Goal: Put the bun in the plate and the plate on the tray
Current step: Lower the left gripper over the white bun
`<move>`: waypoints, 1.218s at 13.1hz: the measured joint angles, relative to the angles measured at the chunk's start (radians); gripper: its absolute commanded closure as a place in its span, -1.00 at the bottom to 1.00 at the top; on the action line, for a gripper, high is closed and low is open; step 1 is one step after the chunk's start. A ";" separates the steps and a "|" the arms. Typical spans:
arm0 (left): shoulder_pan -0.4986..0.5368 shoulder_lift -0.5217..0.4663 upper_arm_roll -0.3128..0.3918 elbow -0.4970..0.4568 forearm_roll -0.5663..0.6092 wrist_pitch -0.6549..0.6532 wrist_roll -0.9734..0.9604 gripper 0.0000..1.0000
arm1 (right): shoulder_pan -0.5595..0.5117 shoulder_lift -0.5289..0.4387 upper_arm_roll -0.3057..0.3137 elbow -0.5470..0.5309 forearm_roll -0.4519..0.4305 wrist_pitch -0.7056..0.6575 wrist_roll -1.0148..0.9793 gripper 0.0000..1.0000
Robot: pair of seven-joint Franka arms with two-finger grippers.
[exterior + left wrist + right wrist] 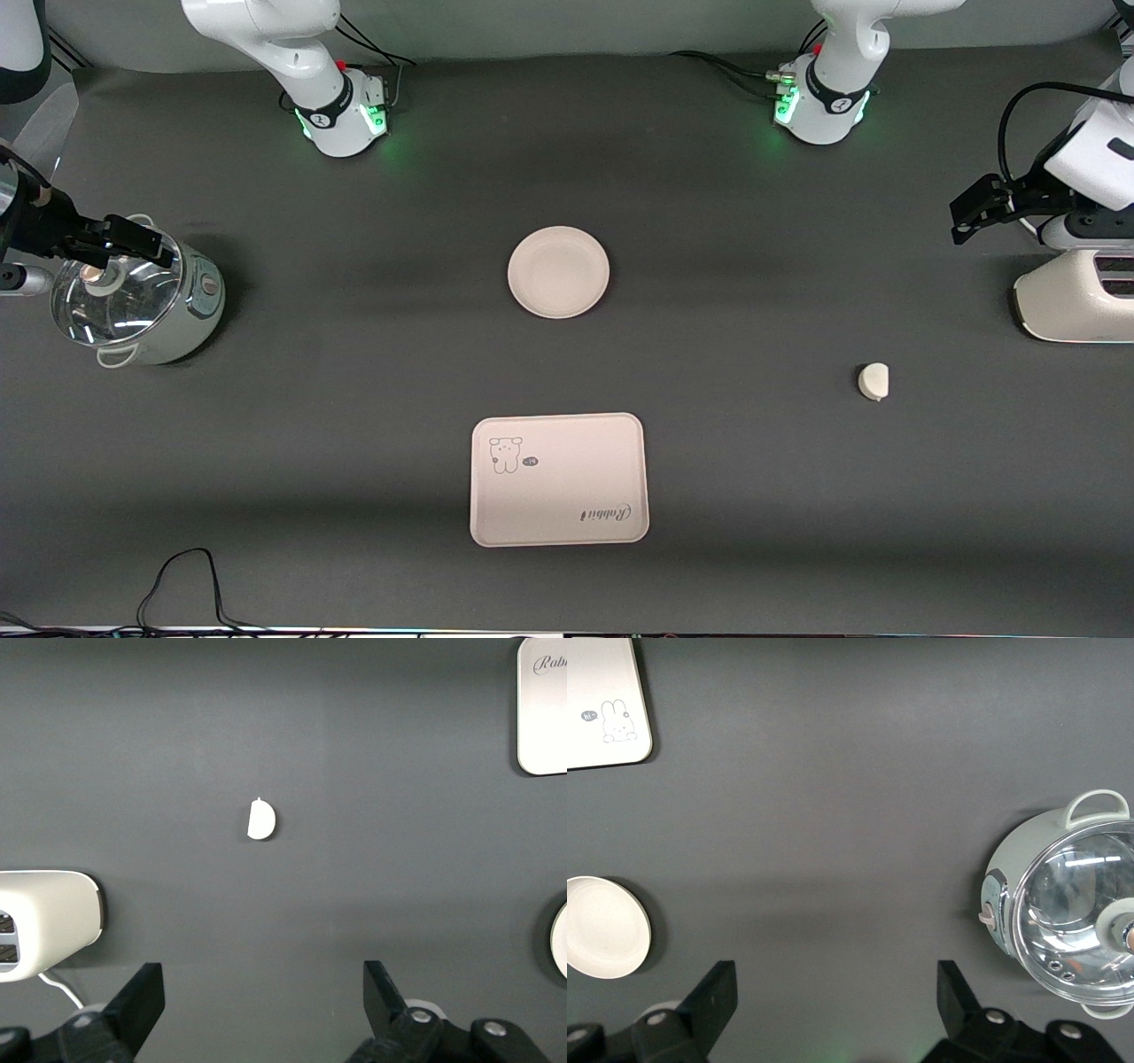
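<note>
The bun [873, 381] lies on the dark table toward the left arm's end; it also shows in the left wrist view [260, 819]. The round plate [558, 271] sits empty at the table's middle. The tray [558, 478] with the rabbit drawing lies nearer to the front camera than the plate and is empty. My left gripper [967, 215] is up beside the toaster, open and empty [264, 997]. My right gripper [142, 241] is over the pot, open and empty [837, 997].
A white toaster [1076, 297] stands at the left arm's end of the table. A pale green pot with a glass lid [133, 297] stands at the right arm's end. A black cable [182, 576] lies by the table's front edge.
</note>
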State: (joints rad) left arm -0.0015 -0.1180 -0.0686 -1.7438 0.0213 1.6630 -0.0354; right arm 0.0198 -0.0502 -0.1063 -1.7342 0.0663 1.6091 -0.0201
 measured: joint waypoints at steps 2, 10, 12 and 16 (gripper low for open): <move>0.000 0.002 -0.002 0.000 -0.001 -0.001 0.001 -1.00 | 0.000 0.000 -0.007 0.000 0.000 0.000 0.000 -1.00; 0.004 0.202 0.002 -0.003 0.008 0.106 0.001 -1.00 | 0.001 0.001 -0.007 -0.001 0.000 -0.001 -0.002 -1.00; 0.009 0.295 0.003 -0.005 0.011 0.186 0.002 -1.00 | 0.001 0.001 -0.006 -0.001 0.000 -0.003 -0.003 -1.00; 0.040 0.439 0.008 -0.078 0.015 0.441 0.020 -1.00 | 0.004 0.001 -0.003 -0.003 0.000 -0.029 -0.005 -1.00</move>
State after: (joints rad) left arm 0.0385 0.3206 -0.0602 -1.8222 0.0368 2.1041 -0.0150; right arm 0.0239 -0.0492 -0.1094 -1.7372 0.0664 1.5802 -0.0249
